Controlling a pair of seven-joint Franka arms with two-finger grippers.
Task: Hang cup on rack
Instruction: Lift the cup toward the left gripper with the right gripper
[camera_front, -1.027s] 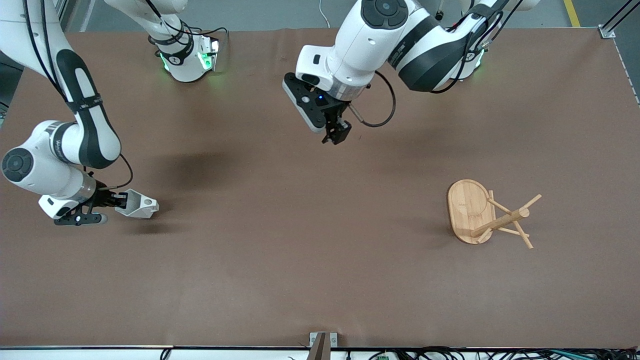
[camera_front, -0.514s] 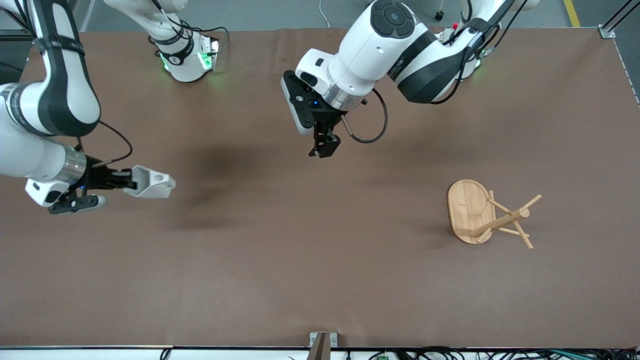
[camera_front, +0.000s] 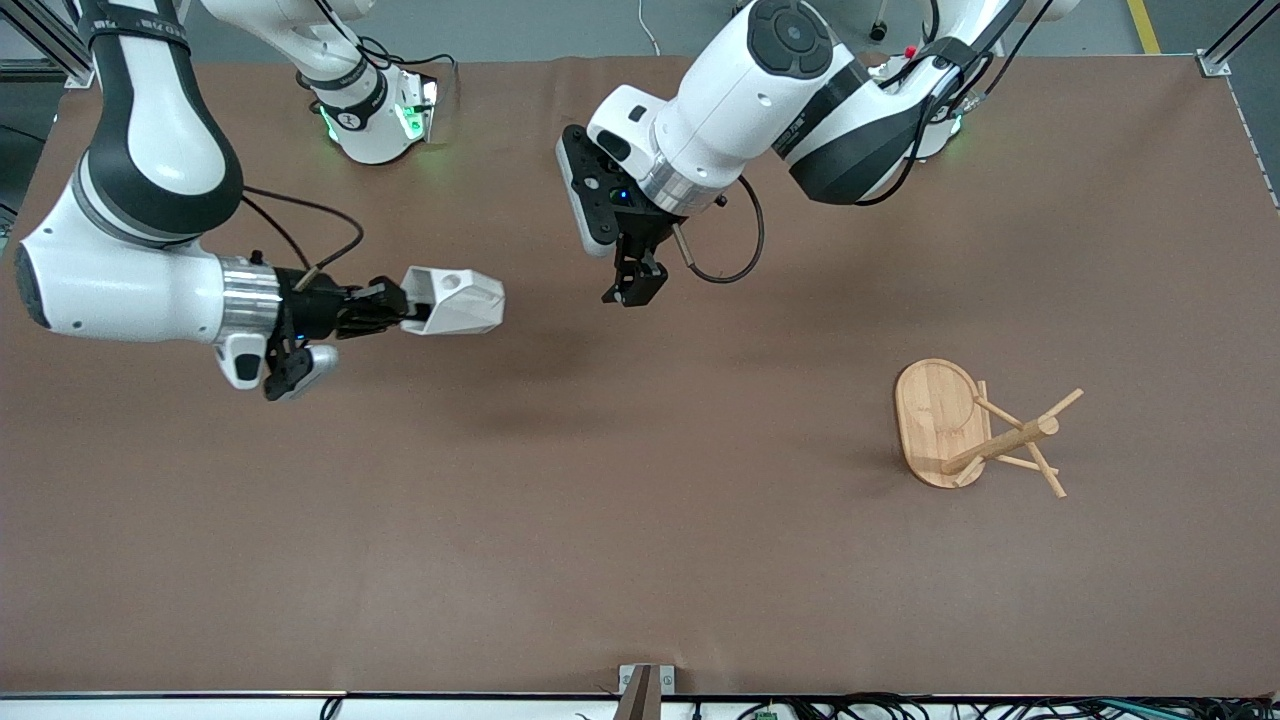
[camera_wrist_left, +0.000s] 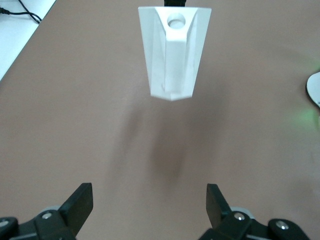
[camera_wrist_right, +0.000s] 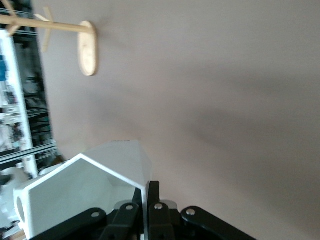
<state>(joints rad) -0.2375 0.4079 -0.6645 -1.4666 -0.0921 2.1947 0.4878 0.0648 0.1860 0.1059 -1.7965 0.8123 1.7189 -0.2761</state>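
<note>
Front view: right tool clenched on the cup's rim, cup held sideways over the counter; rack stands well apart, toward the left arm's end.

Left wrist view: left tool released, empty, facing the cup. Handover risk: closing off-centre knocks it loose.

Right wrist view: thin rim pinch on the cup; may twist, slip.

cup: matt white plastic | rack: pale smooth bamboo | table: matt brown
</note>
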